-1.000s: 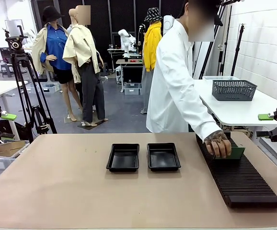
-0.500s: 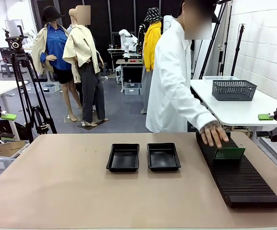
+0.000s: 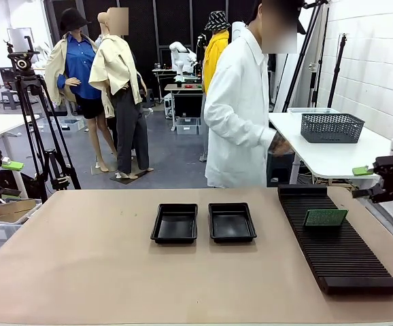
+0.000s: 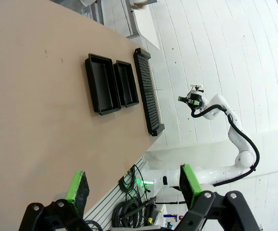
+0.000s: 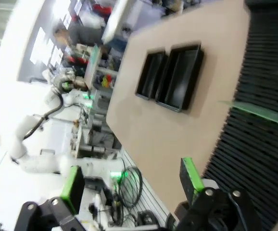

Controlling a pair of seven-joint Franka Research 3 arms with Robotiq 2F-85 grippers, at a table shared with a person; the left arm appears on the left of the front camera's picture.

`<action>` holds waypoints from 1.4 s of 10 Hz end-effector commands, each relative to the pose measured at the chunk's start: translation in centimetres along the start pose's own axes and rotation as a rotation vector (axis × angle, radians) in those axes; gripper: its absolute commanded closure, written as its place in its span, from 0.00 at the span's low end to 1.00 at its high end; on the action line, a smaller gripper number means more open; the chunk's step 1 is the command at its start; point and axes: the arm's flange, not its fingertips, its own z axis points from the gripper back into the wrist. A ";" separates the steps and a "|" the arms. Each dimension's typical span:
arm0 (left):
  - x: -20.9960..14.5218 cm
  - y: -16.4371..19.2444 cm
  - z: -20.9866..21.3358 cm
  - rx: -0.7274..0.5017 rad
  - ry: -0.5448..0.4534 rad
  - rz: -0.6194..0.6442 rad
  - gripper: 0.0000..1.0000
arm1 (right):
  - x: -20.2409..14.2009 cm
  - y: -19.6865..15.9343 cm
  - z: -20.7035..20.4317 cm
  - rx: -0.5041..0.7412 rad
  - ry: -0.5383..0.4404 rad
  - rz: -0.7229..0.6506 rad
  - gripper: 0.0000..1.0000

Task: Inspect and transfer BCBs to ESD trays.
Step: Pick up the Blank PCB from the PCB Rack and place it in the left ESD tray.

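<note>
One green BCB [image 3: 325, 217] stands on edge in the long black slotted rack [image 3: 339, 248], seen as a green strip BCB [image 5: 261, 113] in the right wrist view. Two empty black ESD trays [image 3: 175, 223] [image 3: 232, 221] lie side by side at the table's middle, also trays [image 4: 102, 83] [image 4: 126, 83] and trays [image 5: 180, 77] [image 5: 150, 74]. My right gripper [image 3: 361, 182] hovers open beyond the table's right edge, its jaws [image 5: 129, 183] empty off to the right of the rack. My left gripper [image 3: 6, 178] waits open off the left edge, with nothing between its pads [image 4: 77, 186].
A person in a white shirt stands at the far side, one hand [image 3: 279, 144] drawn back near the waist. A grey mesh basket [image 3: 332, 127] rests on a white side table behind the rack. A camera tripod [image 3: 30, 115] stands at the left.
The person let go of the green board in the rack and pulled the hand back off the table. My right gripper shifted slightly down and inward.
</note>
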 end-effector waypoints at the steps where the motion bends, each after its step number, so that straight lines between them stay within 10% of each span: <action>1: 0.0 -0.2 0.2 0.004 0.002 0.014 0.00 | 1.5 -1.2 -1.4 -0.030 0.145 0.060 0.00; 7: 0.0 -0.2 0.2 0.004 0.002 0.014 0.00 | 4.4 -0.8 -5.2 -0.083 0.415 0.165 0.00; 14: 0.0 -0.2 0.2 0.004 0.002 0.014 0.00 | 4.2 -0.5 -5.6 -0.093 0.393 0.138 0.00</action>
